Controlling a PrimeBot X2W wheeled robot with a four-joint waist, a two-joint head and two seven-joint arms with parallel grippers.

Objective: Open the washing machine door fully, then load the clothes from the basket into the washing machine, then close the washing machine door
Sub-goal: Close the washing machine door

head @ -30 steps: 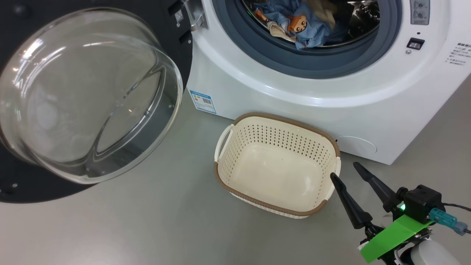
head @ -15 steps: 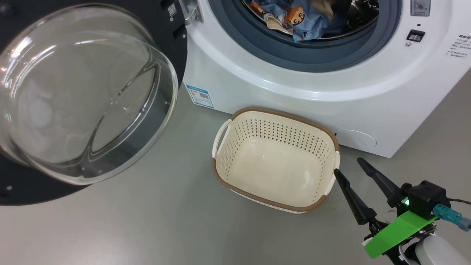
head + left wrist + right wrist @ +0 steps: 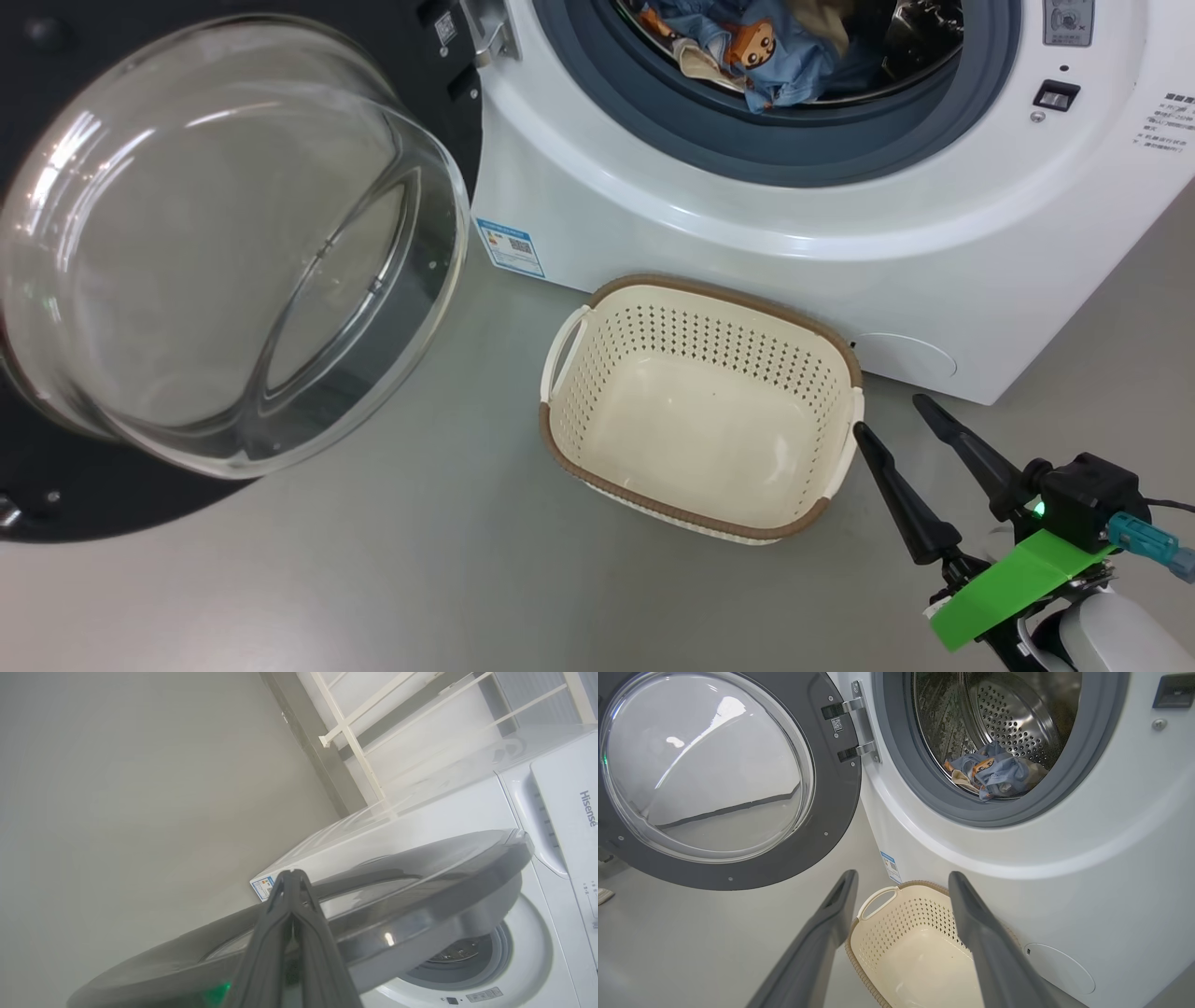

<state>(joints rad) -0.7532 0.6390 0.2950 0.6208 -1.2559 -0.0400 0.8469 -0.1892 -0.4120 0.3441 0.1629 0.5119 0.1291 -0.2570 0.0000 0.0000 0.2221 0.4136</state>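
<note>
Right gripper (image 3: 889,413): fingers spread wide, holding nothing, tips just beside the right handle of the basket (image 3: 707,290).
Basket: on the grey floor (image 3: 420,560) against the washing machine (image 3: 747,233); its bare cream bottom shows.
Clothes (image 3: 756,47): light blue and cream, heaped in the steel drum (image 3: 1008,723), well apart from both grippers.
Washing machine door (image 3: 448,140): swung open at left.
Left gripper (image 3: 292,873): fingers pressed together, empty, before the door's outer rim; contact cannot be told.
</note>
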